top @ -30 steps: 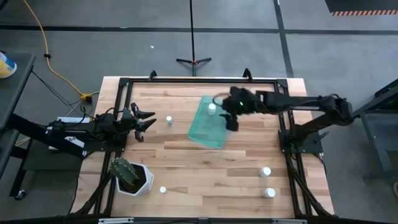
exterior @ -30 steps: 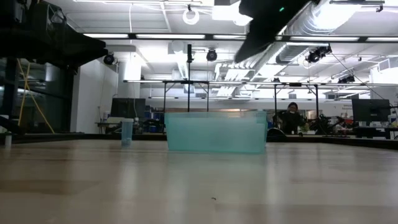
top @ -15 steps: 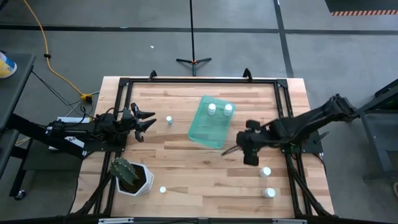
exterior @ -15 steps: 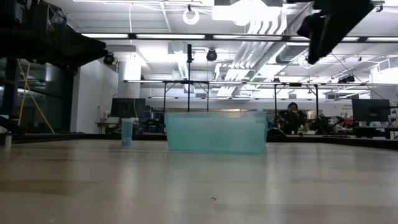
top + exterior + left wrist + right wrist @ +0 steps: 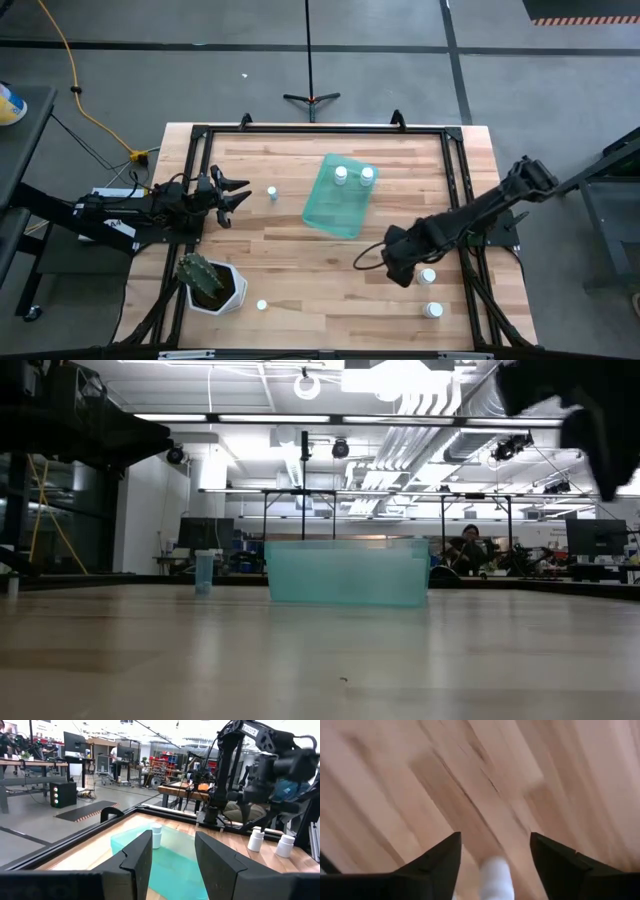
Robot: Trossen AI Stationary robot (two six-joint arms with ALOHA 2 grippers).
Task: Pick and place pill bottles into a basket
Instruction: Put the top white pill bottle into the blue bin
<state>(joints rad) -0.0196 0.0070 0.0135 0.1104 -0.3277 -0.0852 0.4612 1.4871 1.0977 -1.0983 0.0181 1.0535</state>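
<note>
Right gripper [image 5: 398, 270] over the table's right side — fingers apart, holding nothing.
You had two pill bottles [image 5: 341, 175] upright in the basket [image 5: 337, 205]; one bottle [image 5: 428, 275] stood just beside the right gripper, another [image 5: 433, 310] nearer the table edge, one [image 5: 272, 192] near the left gripper [image 5: 238, 195] — waiting with fingers spread — and one [image 5: 262, 305] by the cactus pot [image 5: 232, 290].
</note>
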